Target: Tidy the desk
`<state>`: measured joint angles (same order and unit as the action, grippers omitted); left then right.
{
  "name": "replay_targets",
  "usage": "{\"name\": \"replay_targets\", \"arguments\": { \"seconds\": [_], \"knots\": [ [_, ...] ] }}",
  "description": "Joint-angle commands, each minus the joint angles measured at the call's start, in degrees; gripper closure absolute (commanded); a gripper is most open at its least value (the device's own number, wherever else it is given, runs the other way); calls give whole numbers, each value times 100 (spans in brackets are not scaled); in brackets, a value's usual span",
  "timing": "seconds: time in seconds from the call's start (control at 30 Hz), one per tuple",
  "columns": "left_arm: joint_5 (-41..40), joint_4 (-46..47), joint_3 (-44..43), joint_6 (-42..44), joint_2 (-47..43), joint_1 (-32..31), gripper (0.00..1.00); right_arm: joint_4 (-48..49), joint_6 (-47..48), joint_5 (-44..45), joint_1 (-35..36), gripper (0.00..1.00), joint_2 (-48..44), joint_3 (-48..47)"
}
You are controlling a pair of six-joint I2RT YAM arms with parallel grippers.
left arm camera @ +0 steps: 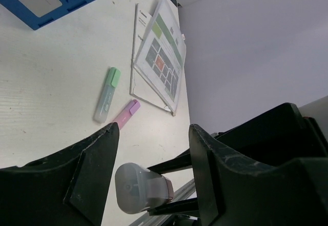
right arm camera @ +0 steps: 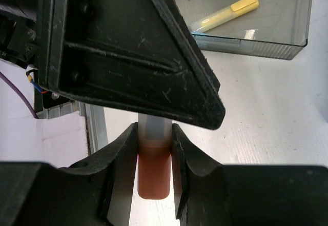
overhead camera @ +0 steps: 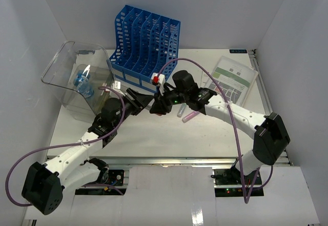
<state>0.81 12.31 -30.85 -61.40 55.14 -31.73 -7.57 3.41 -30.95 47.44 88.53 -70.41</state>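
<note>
White desk (overhead camera: 154, 139) runs wall to wall, metal rail at the near edge. Over its middle the 2 arms meet tip to tip. Right tool (right arm camera: 154, 134) is clamped narrow on an orange highlighter (right arm camera: 154, 177). Its grey barrel end sits btwn the fingers of the left tool (left arm camera: 154, 134), which stand wide w/ gaps both sides, no contact afaict. Just past them a green highlighter (left arm camera: 106, 95) + purple highlighter (left arm camera: 126, 113) lie side by side on the desk, printed leaflet (left arm camera: 159, 57) to their right. Further back: blue file rack (overhead camera: 143, 39), and far left a clear bin (overhead camera: 66, 57) w/ a yellow highlighter (right arm camera: 223, 13) inside.
</note>
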Motion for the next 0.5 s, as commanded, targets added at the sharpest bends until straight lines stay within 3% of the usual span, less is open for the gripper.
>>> {"name": "replay_targets", "arguments": {
  "seconds": [0.0,0.13,0.33,0.47],
  "knots": [
    [-327,-246,-203,120,-278,-3,35,34,84,-111,-3,87,-146,-244],
    [-346,-410,-175,84,-411,-8,55,-53,116,-5,2,83,-18,-457],
    [-371,-743,-155,99,-577,-6,58,-267,236,109,2,79,239,-712],
    [-401,-957,-268,286,-547,-7,68,-351,276,84,3,75,376,-871]
  ]
}}
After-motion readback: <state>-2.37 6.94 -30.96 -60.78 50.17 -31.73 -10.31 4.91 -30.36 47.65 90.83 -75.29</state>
